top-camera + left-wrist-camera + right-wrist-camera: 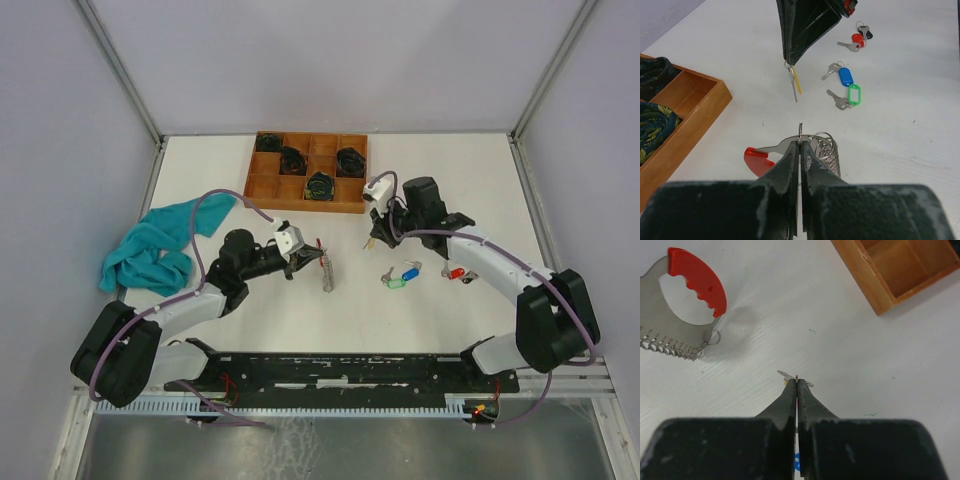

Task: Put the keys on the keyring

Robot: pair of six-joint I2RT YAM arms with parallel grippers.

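my left gripper (800, 145) is pinched shut on the keyring (713, 337), with its red handle (757, 159) and wire coil (827, 150) beside the tips. just ahead and apart from it, the right gripper (797, 382) is clamped on the yellow-tagged key (795, 84), which hangs below its tips. the blue key (845, 76) and green key (854, 94) lie on the table further right. i judge these keys light, stiff and slick. the tag dangles, so i'd hold the flat head firmly.
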